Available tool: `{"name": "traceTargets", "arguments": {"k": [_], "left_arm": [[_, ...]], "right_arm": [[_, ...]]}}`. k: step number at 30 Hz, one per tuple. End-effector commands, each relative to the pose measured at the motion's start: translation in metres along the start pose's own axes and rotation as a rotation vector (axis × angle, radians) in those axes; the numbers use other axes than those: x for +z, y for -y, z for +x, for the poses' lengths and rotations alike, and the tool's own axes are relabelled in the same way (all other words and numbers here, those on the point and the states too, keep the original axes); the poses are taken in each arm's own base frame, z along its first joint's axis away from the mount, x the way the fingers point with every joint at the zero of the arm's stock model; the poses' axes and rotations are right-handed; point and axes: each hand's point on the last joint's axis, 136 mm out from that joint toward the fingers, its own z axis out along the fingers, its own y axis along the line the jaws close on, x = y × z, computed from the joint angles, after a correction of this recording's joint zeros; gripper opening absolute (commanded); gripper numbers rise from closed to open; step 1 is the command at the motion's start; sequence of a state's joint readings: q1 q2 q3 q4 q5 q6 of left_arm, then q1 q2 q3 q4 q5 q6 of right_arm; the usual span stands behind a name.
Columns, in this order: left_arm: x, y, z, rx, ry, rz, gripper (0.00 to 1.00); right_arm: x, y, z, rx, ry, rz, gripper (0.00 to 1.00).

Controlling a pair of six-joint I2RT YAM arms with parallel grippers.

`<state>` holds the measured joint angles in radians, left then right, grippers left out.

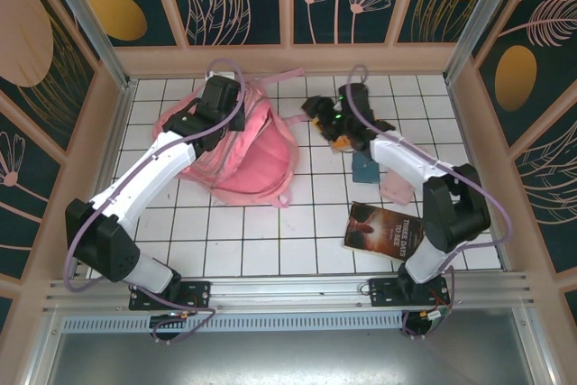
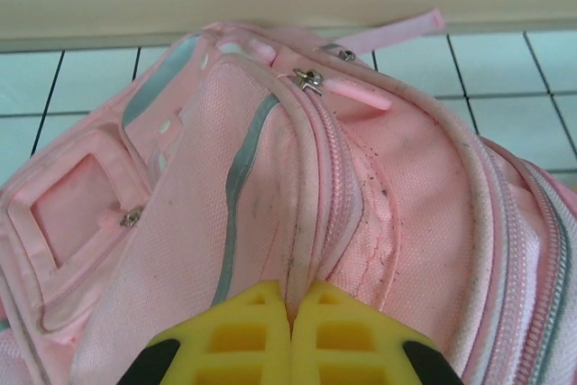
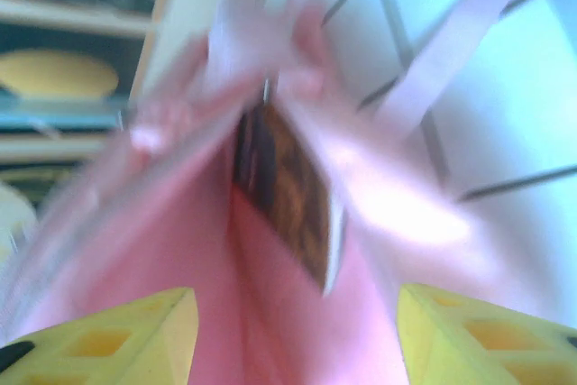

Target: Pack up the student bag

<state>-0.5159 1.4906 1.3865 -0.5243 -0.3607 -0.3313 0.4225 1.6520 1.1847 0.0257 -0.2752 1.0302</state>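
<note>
The left pincer is shut on a fold of the bag, lifting the rim just ahead of its fingers. The right pincer stands wide and empty, with the bag's mouth and a blurred dark slab straight ahead. The step looks like loading. Next, the right pincer likely needs the orange item, right under it.

Robot lab booth: aluminium rail, decorated wall panels, gridded tabletop.
</note>
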Motion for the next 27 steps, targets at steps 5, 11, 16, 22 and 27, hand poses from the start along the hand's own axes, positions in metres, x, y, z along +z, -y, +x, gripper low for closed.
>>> {"name": "traceTargets", "arguments": {"k": [5, 11, 16, 22, 27], "left_arm": [[-0.014, 0.001, 0.020, 0.059, -0.027, 0.098, 0.01], [-0.002, 0.010, 0.038, 0.019, -0.087, 0.134, 0.50], [-0.002, 0.027, 0.024, -0.047, -0.045, 0.218, 0.75], [0.007, 0.049, 0.012, -0.104, -0.032, 0.306, 0.81], [0.027, 0.074, 0.010, -0.127, -0.081, 0.379, 0.81]], "right_arm": [[0.021, 0.091, -0.078, -0.094, 0.060, 0.337, 0.63], [0.072, 0.127, -0.110, -0.136, -0.006, 0.426, 0.62], [0.100, 0.141, -0.100, -0.185, -0.088, 0.454, 0.61], [0.101, 0.161, -0.049, -0.209, -0.205, 0.473, 0.61], [0.091, 0.164, 0.015, -0.257, -0.337, 0.461, 0.60]]}}
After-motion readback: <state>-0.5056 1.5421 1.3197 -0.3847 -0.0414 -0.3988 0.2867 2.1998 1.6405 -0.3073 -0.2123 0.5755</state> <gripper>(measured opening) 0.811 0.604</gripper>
